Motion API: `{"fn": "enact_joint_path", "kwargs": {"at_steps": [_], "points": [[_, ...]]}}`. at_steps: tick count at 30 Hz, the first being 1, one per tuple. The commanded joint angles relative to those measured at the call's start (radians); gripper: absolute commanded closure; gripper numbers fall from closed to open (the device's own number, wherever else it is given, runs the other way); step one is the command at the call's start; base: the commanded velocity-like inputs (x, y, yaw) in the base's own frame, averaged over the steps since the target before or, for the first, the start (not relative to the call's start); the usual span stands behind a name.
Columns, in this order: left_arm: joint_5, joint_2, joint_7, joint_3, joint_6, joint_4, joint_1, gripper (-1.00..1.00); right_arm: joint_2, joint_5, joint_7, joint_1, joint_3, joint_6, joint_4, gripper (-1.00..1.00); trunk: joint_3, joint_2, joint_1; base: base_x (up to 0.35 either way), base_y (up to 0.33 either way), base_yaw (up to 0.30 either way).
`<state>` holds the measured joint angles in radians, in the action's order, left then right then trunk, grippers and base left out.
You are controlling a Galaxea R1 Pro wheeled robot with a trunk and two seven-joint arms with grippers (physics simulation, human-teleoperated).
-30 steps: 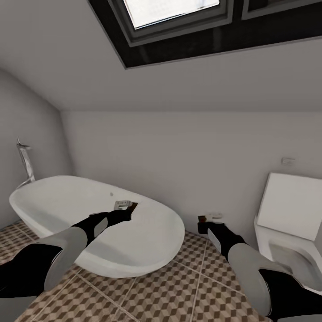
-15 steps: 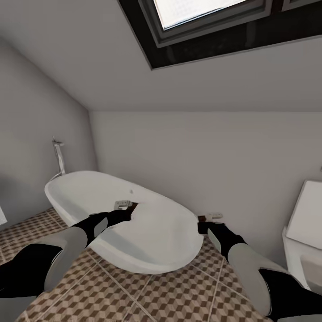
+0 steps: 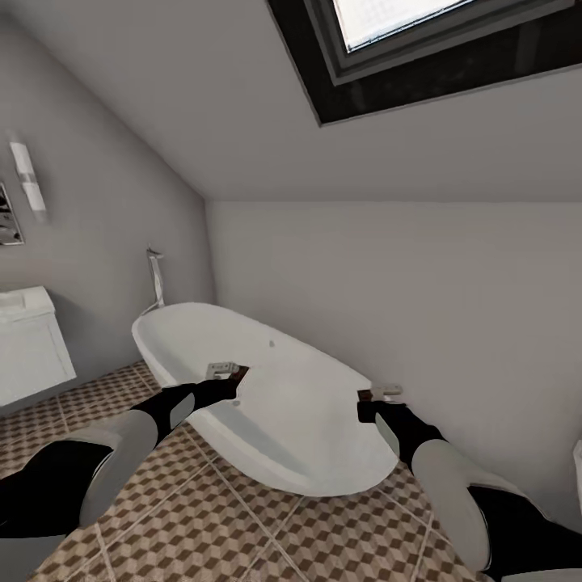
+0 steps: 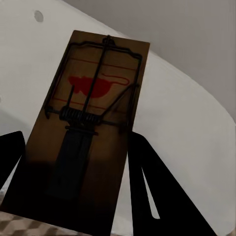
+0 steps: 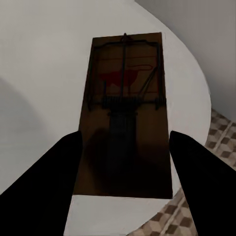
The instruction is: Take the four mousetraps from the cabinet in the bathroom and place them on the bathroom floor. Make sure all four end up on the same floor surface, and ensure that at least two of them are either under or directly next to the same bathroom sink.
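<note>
View has swung left: tub (image 3: 275, 404) slides right, vanity (image 3: 28, 347) appears (toilet nearly gone). Left gripper (image 3: 230, 378) pinches a trap (image 4: 91, 123); right gripper (image 3: 373, 396) pinches another trap (image 5: 129, 113), both above the floor (image 3: 202, 517).

White vanity (image 3: 28, 352) was cut off by the head view's left edge. Skylight (image 3: 428, 32) was cropped at top. Each mousetrap's (image 4: 86, 128) near end sat in shadow.

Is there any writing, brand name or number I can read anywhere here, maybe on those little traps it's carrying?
No readable text anywhere.
The left gripper's mousetrap: a red mouse-shaped mark inside thin red lines, no letters.
The right gripper's mousetrap: a similar red mark, too dark to make out any letters.
Bathtub, wall and window: no labels or signs.
</note>
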<state>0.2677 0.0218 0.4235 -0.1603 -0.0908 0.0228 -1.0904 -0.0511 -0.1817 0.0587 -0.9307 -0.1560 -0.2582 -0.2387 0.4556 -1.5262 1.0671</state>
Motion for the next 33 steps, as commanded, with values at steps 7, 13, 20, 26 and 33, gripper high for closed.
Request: {"fn": "enact_joint_path", "kwargs": {"at_steps": [7, 13, 20, 26, 33], "points": [[0.008, 0.001, 0.001, -0.006, -0.006, 0.002, 0.000, 1.00, -0.002, -0.010, 0.000, 0.000, -0.008, -0.006, -0.001, 1.00, 0.001, -0.001, 0.000, 0.000, 0.000, 0.299], [0.008, 0.003, 0.001, -0.005, -0.006, 0.002, 0.000, 1.00, -0.002, -0.010, 0.001, 0.000, -0.008, -0.006, -0.001, 1.00, 0.001, -0.001, 0.000, 0.000, 0.000, 0.299], [0.008, 0.004, 0.001, -0.006, -0.006, 0.002, 0.000, 1.00, -0.003, -0.013, 0.003, -0.001, -0.008, -0.006, 0.011, 1.00, 0.001, -0.001, 0.000, 0.000, 0.000, 0.299], [0.008, 0.004, 0.001, -0.006, -0.006, 0.002, 0.000, 1.00, -0.003, -0.013, 0.003, -0.001, -0.007, -0.006, 0.012, 1.00, 0.001, -0.001, 0.000, 0.000, 0.000, 0.299], [0.008, 0.003, 0.001, -0.005, -0.006, 0.002, 0.000, 1.00, -0.003, -0.014, 0.003, 0.000, -0.007, -0.006, 0.012, 1.00, 0.001, -0.001, 0.000, 0.000, 0.000, 0.299]]}}
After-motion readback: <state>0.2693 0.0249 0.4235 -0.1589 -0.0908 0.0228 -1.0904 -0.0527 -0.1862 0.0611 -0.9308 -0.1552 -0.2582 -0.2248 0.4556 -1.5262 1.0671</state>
